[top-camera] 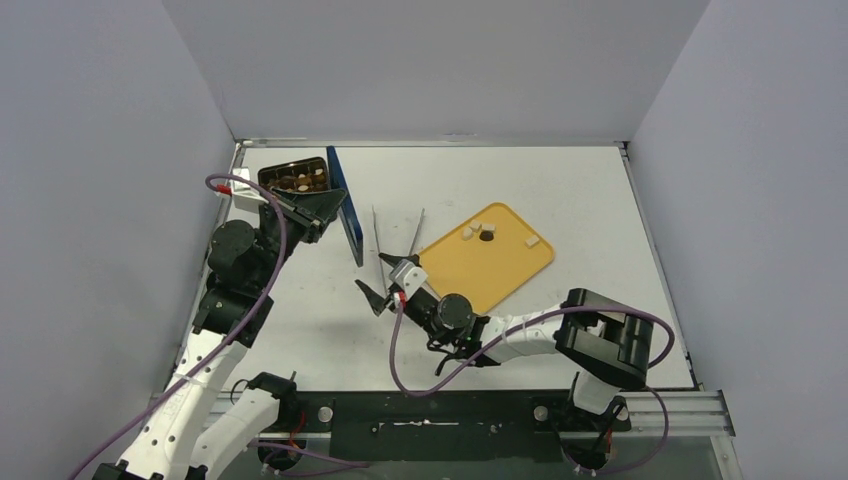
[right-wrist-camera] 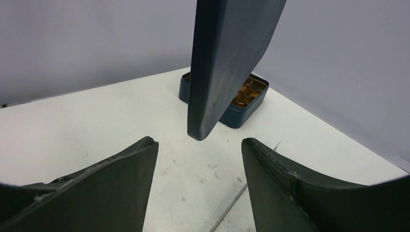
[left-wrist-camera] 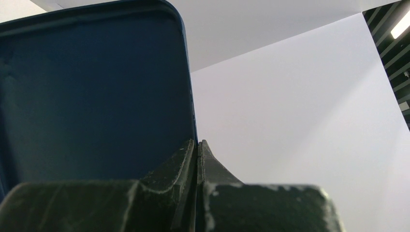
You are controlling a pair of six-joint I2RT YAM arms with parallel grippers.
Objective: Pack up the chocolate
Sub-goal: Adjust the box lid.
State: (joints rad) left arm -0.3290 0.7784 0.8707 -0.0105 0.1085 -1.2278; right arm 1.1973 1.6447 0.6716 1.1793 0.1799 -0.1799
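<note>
Yellow plastic tray (top-camera: 500, 275) holds a few small chocolate pieces (top-camera: 467, 234) that we judge unpacked. Our left hand (left-wrist-camera: 198, 142) pinches the dark-blue metal lid (left-wrist-camera: 92, 92); our right hand (right-wrist-camera: 199, 141) gapes, empty.

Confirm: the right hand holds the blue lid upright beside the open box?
Not quite. The left hand holds the lid, pinched at its rim, as the left wrist view shows. The lid does stand upright beside the open box.
</note>
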